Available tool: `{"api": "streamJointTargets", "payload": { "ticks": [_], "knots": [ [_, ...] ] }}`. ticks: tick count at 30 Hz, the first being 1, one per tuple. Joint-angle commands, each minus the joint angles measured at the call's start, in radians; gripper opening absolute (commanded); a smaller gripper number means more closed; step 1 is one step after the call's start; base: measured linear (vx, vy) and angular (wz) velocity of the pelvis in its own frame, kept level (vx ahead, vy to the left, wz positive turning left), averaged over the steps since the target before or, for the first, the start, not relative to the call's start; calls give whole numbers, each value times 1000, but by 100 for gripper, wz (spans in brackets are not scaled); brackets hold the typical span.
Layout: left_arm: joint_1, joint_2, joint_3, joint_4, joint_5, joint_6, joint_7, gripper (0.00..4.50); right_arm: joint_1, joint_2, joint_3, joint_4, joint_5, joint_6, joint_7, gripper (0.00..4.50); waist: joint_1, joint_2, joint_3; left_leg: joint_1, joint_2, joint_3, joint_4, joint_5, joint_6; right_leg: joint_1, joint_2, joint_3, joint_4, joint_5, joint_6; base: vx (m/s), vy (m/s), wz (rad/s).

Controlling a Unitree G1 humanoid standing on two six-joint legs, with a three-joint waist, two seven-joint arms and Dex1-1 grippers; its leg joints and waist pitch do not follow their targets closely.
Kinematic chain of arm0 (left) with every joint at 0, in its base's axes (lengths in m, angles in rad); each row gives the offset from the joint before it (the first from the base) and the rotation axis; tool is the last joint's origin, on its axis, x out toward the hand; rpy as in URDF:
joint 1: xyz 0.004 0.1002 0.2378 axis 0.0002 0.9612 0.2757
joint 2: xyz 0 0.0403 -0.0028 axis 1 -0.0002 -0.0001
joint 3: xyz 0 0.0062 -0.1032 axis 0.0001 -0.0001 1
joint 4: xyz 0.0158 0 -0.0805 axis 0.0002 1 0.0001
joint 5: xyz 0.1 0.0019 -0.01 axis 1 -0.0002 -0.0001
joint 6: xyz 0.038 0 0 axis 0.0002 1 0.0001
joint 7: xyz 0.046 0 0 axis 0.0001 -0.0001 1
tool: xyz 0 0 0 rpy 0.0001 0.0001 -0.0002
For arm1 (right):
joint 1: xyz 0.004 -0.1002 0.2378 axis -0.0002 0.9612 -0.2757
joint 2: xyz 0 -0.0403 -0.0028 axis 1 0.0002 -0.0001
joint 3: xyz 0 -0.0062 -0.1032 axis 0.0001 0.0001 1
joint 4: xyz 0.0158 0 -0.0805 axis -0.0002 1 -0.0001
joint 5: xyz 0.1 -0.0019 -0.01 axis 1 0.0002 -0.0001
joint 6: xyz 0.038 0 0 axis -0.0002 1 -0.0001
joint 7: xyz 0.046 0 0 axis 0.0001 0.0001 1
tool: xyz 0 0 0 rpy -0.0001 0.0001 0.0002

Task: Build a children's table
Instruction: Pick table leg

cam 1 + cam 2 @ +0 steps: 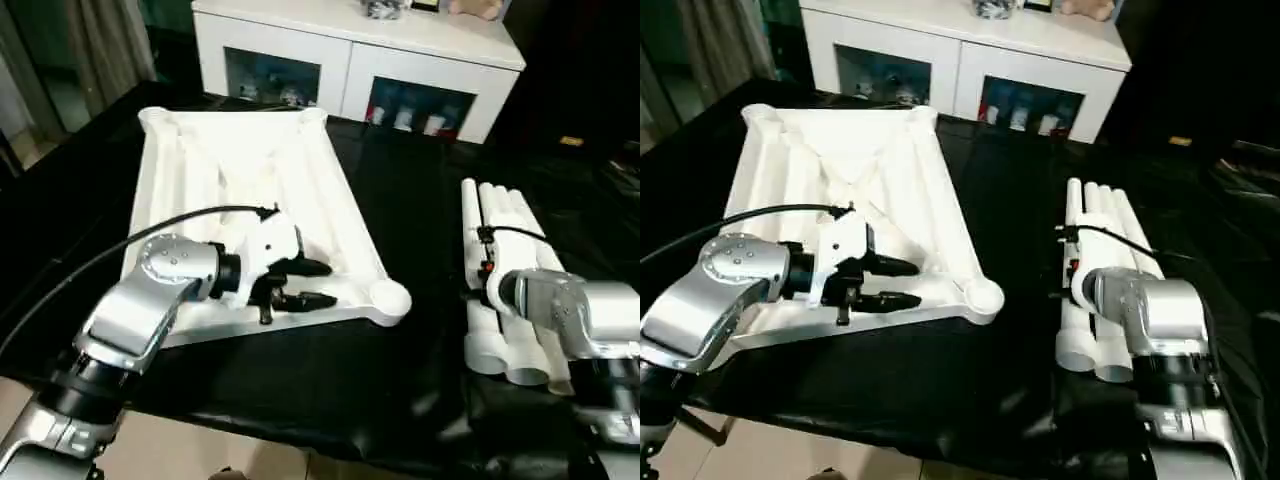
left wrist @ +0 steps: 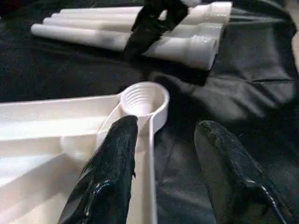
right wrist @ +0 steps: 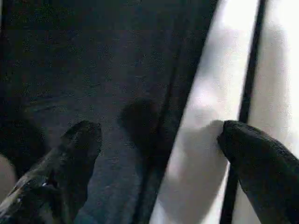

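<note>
The white tabletop [image 1: 250,160] lies upside down on the black cloth, ribs up, with a round corner socket [image 1: 390,298] at its near right. My left gripper [image 1: 320,283] is open beside that socket. It straddles the tabletop's front rim, one finger [image 2: 114,158] inside the rim and the other over the cloth. The threaded socket [image 2: 145,98] sits just beyond the fingertips. Several white legs [image 1: 500,260] lie side by side at the right. My right gripper [image 3: 159,135] hovers wide open at their left edge, one finger [image 3: 252,154] on a leg [image 3: 205,116], the other over cloth.
A white glass-door cabinet [image 1: 350,60] stands behind the table. Black cloth [image 1: 420,200] covers the strip between tabletop and legs. The table's front edge [image 1: 300,435] runs close below my arms. A black cable [image 1: 120,245] arcs over my left forearm.
</note>
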Motion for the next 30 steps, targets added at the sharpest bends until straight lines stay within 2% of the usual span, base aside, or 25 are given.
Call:
{"api": "streamJointTargets", "payload": {
  "ticks": [1,6,17,18,20,23,24,30],
  "knots": [
    [3,3,-12,-24,-2,15,6,224,-18,-2,-31,30,-18,19,-17,450,0,-3,-62,5,54,-9,-82,5,-18,56,-77,48,-63,8,-227,0,0,0],
    [2,1,-11,-26,2,20,15,224,-33,0,-39,62,-10,33,-8,450,-1,-4,-63,4,53,-9,-81,20,-18,57,-76,46,-62,30,-220,0,0,0],
    [3,10,-13,-45,4,31,33,224,-50,4,-54,130,-5,55,-5,450,0,-8,-66,4,52,-8,-78,40,-8,57,-75,45,-59,50,-229,0,0,0],
    [4,10,-13,-49,2,36,35,229,-50,4,-53,140,-3,58,-4,432,0,-10,-65,3,52,-8,-79,35,-6,57,-75,45,-60,41,-228,0,0,0],
    [4,10,-12,-52,1,39,36,229,-50,3,-52,145,-2,58,-3,432,0,-8,-66,5,53,-8,-79,34,-9,55,-77,44,-60,34,-229,0,0,0],
    [4,10,-11,-53,2,39,39,231,-49,2,-48,152,-4,57,-3,395,0,-11,-66,5,53,-8,-79,37,-10,56,-76,44,-59,36,-229,0,0,0],
    [4,12,-11,-52,2,38,41,231,-51,2,-48,156,-6,58,-2,385,-1,-15,-66,4,53,-7,-78,41,-9,56,-75,44,-59,42,-227,0,0,0],
    [-2,14,-9,-45,4,34,48,231,-65,-1,-49,180,-8,51,2,341,-1,-19,-65,4,53,-7,-78,35,-9,55,-75,44,-60,35,-225,0,0,0]
  ]
}}
